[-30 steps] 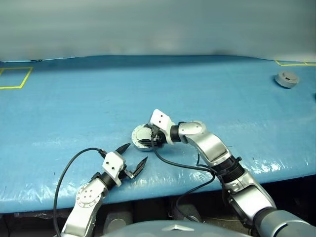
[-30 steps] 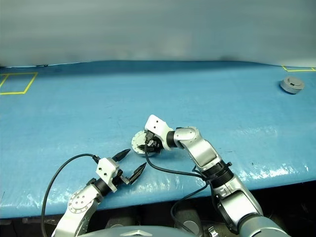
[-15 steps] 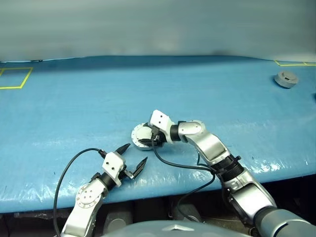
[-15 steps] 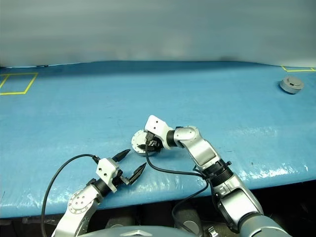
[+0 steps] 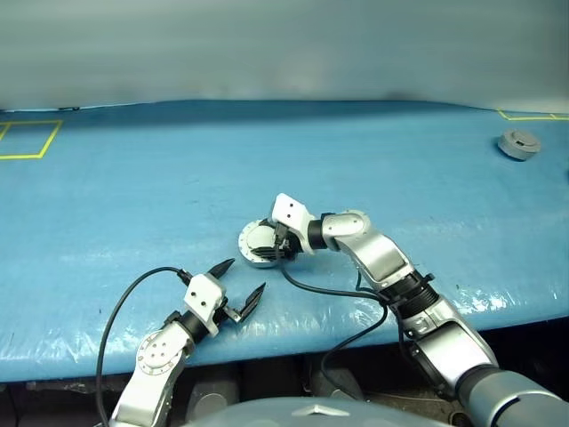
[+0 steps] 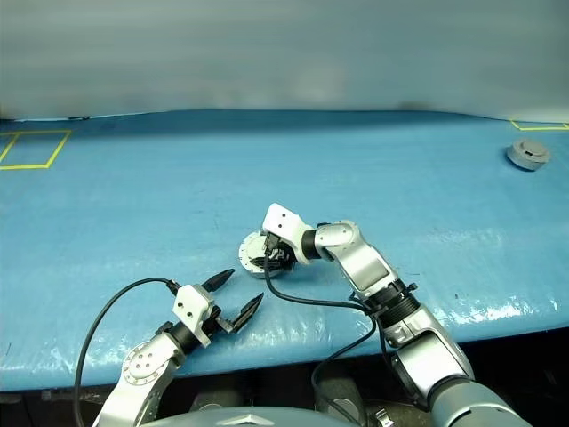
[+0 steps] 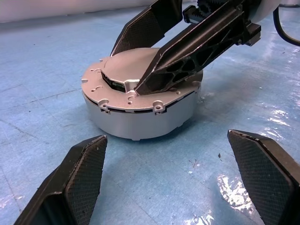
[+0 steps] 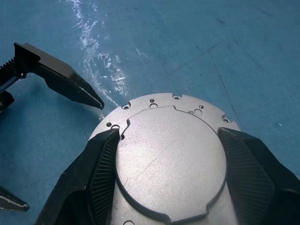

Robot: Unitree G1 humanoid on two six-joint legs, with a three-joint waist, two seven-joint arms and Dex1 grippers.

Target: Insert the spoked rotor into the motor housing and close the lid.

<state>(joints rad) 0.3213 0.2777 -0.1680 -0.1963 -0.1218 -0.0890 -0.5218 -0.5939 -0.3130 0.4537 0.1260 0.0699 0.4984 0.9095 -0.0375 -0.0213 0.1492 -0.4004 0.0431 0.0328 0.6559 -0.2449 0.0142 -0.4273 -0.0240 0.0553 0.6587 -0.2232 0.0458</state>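
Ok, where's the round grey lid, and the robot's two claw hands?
lid [image 8: 171, 157]: right wrist view, on its flat raised top.
right gripper [image 8: 168, 185]: right wrist view, midway between the two black fingers set either side of the lid's raised top.
left gripper [image 5: 242, 283]: left eye view, in the gap between its open fingertips.

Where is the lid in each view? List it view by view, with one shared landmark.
Left eye view: the lid lies centre, slightly left.
Right eye view: left of centre.
Left wrist view: capping the motor housing.
Right wrist view: between that arm's fingers.
Shared landmark: the right gripper straddling it.
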